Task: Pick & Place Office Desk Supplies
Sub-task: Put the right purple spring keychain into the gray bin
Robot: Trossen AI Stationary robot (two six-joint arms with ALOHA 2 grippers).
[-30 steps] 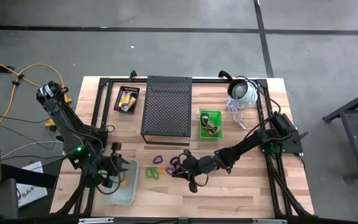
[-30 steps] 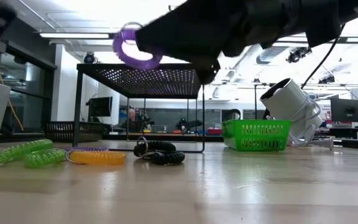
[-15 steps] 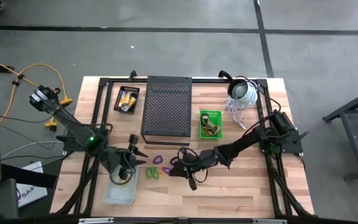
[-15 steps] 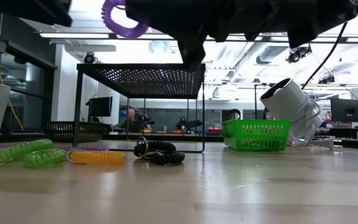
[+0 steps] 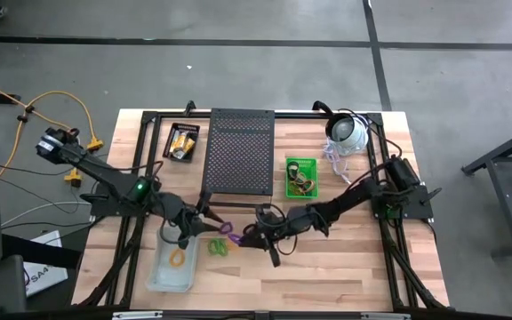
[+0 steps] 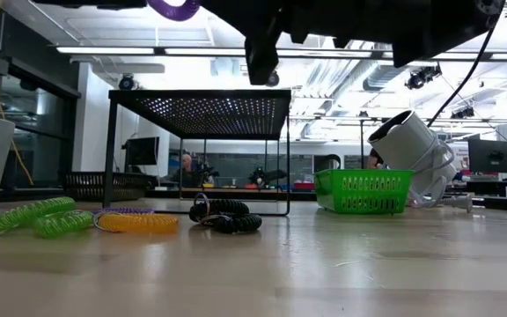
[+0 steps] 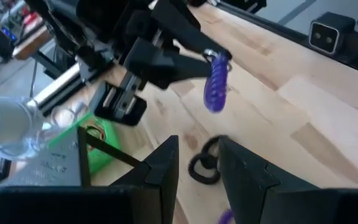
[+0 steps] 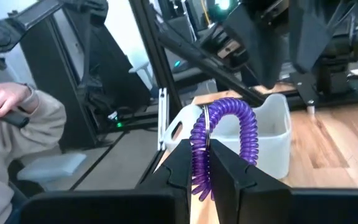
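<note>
Right gripper (image 8: 205, 163) fingers clamped on purple coil loop (image 8: 219, 134), held high above the table (image 5: 345, 276) mid-front. Left gripper (image 7: 197, 163) fingers parted, empty, facing the loop, just beside it.

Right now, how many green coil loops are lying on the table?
2. The first green loop and the second green loop lie side by side on the wood, next to the orange loop. Others may be hidden from these views.
</note>
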